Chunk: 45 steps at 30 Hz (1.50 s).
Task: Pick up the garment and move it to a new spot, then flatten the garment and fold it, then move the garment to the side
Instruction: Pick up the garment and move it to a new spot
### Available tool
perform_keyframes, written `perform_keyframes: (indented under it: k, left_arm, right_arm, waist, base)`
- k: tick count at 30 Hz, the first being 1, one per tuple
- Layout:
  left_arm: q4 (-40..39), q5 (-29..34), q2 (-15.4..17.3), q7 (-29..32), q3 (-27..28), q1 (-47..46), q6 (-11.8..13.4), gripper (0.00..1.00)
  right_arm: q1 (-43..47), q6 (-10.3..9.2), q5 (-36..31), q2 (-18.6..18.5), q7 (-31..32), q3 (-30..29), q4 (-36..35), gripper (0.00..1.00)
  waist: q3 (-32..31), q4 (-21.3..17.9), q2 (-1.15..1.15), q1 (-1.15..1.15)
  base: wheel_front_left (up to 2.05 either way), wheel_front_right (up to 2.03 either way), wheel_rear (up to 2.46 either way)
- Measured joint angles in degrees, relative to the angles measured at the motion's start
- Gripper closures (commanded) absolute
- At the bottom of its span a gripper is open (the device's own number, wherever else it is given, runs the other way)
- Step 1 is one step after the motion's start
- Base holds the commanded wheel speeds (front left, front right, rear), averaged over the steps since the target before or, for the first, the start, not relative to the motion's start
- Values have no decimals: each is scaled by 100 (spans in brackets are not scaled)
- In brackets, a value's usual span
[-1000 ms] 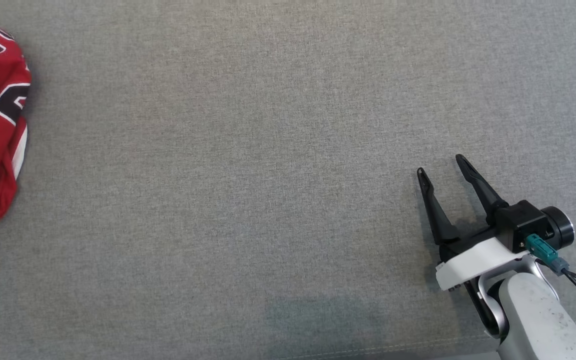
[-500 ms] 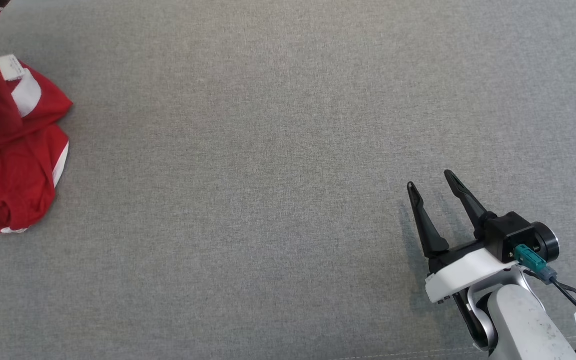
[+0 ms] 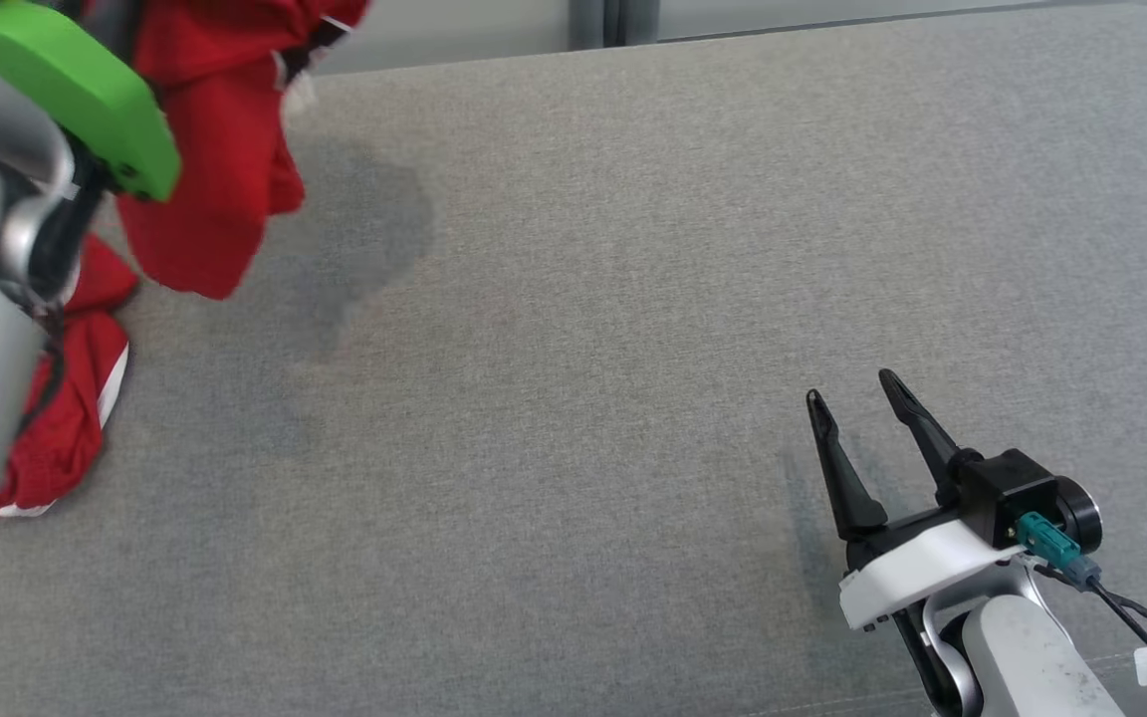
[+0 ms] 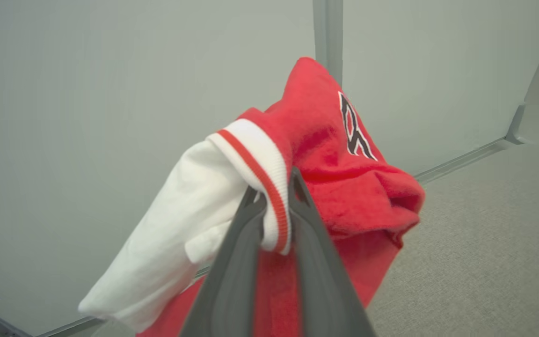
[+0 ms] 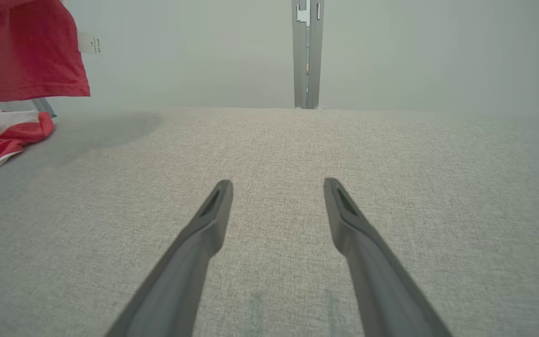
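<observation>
The garment (image 3: pixel 220 149) is a red jersey with white trim and black lettering. It hangs in the air at the top left of the head view, while another red and white garment lies on the grey surface. In the left wrist view my left gripper (image 4: pixel 276 187) is shut on the white-and-red ribbed edge of the garment (image 4: pixel 339 164), which drapes over the fingers. My right gripper (image 3: pixel 852 393) rests low over the surface at the lower right, open and holding nothing. In the right wrist view the garment (image 5: pixel 26 51) hangs at the far left.
The grey fabric surface (image 3: pixel 573 329) spreads across the whole work area. Its far edge meets a pale wall with a vertical metal post (image 5: pixel 307 54). My left arm with its green cover (image 3: pixel 66 90) fills the upper left corner of the head view.
The head camera has tilted up, showing the far edge and wall. My left arm has come into view at the upper left, lifting the garment off the surface. The right gripper stays open.
</observation>
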Motion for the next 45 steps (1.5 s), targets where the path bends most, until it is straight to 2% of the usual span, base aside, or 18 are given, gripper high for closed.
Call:
perform_keyframes:
  k: [5, 9, 18, 23, 24, 25, 29, 34, 39, 45]
  left_arm:
    - [-475, -37, -449, -30, -279, 563, 113, 100]
    - [-498, -32, -734, -79, -543, 969, 152, 100]
    - [89, -65, -1288, -504, -1033, 1766, 37, 100]
    - [583, -56, -1529, -953, -1302, 2037, -43, 98]
    - [691, -42, -1559, -1067, -1341, 2082, -57, 56]
    - [810, -43, -1594, -1166, -1366, 2123, -59, 0]
    - [1140, -19, -1686, -1580, -1326, 2186, -59, 0]
    - [1224, 104, -1757, -1726, -983, 2354, 96, 0]
    - [646, 488, -1703, -1750, -318, 2610, 369, 0]
    - [-250, 1230, -1647, -1759, 641, 3450, 653, 0]
  right_arm:
    - [57, 1, 18, 11, 0, 96, 43, 0]
    - [33, 0, 18, 20, 0, 152, 40, 0]
    - [-26, 0, 19, 44, 0, 69, 11, 0]
    - [-34, 1, 33, 80, 0, -1, -9, 0]
    - [-35, 0, 34, 93, 0, -30, -16, 0]
    - [-36, 0, 34, 97, 0, -55, -23, 0]
    - [-32, 0, 33, 122, 0, -115, -35, 0]
    - [-9, 1, 24, 146, 1, -178, -51, 0]
    - [8, 1, 14, 147, 1, -186, -75, 0]
    - [76, 0, 14, 118, 0, -198, -80, 0]
  waist:
    - [-104, -259, 0, 0]
    - [-117, -512, 0, 0]
    - [5, -1137, 0, 0]
    - [94, -1474, 0, 0]
    - [107, -1535, 0, 0]
    - [118, -1594, 0, 0]
    - [130, -1750, 0, 0]
    - [73, -1673, 0, 0]
    - [-9, -1486, 0, 0]
    - [-162, -1168, 0, 0]
  base:
    - [0, 0, 0]
    - [0, 0, 0]
    - [0, 0, 0]
    - [0, 0, 0]
    - [0, 0, 0]
    - [0, 0, 0]
    - [0, 0, 0]
    - [0, 0, 0]
    - [0, 0, 0]
    - [0, 0, 0]
